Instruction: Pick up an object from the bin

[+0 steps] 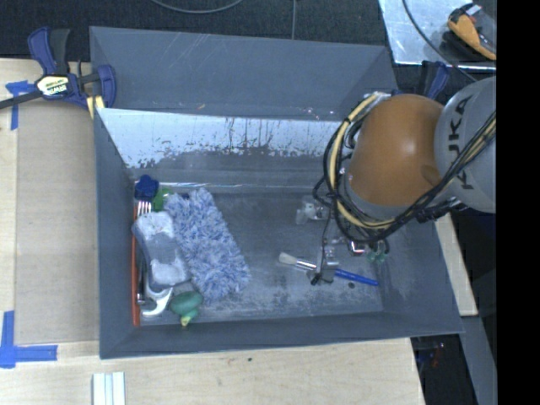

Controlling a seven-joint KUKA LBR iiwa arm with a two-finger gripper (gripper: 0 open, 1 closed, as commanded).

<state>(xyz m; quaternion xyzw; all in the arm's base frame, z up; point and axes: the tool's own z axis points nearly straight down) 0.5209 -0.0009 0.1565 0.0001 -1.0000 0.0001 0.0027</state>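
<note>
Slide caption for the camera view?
Gripper low in the bin beside a thin blue stick; fuzzy blue cloth heaped with other things at left.

the bin (253, 83) is grey. the fluffy cloth (211, 243) is mottled blue and white, the pen (359, 279) blue, the small lump (186, 305) green, the arm's cover (396, 150) orange-brown.

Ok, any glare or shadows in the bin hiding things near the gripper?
Camera view: bright light on the bin's far wall, a sheen on the arm's orange cover; no glare on the floor. The gripper, the thin blue stick beside it and the fuzzy blue cloth are evenly lit.
</note>
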